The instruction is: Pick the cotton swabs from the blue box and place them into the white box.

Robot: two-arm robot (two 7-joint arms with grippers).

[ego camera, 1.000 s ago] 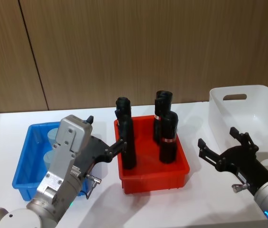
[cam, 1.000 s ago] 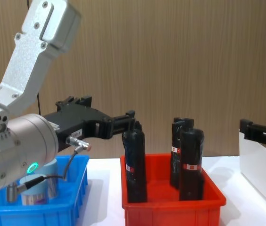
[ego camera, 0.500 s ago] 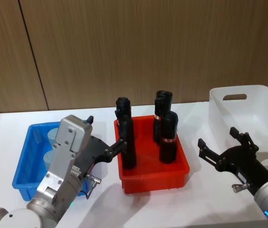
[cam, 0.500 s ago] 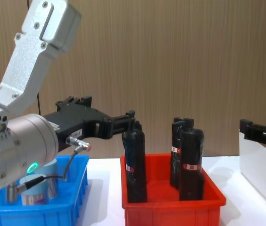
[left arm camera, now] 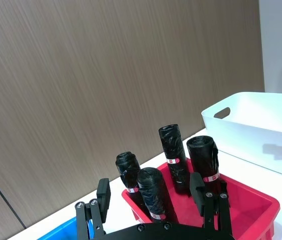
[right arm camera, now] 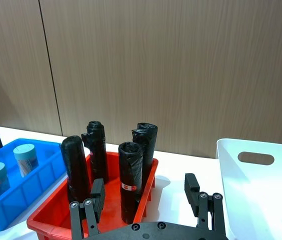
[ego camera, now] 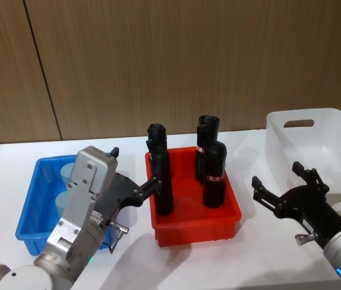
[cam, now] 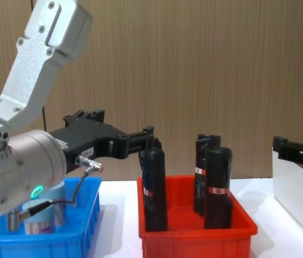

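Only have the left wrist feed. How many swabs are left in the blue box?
Observer: Two swabs, both upright in the blue box.
Operator: Where's the right gripper?
Observer: The right gripper is open and holding nothing. It sits above the table between the red bin and the white box.

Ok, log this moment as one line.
left gripper open, between blue box and red bin | right gripper open, near white box | two cotton swabs in blue box | none grasped
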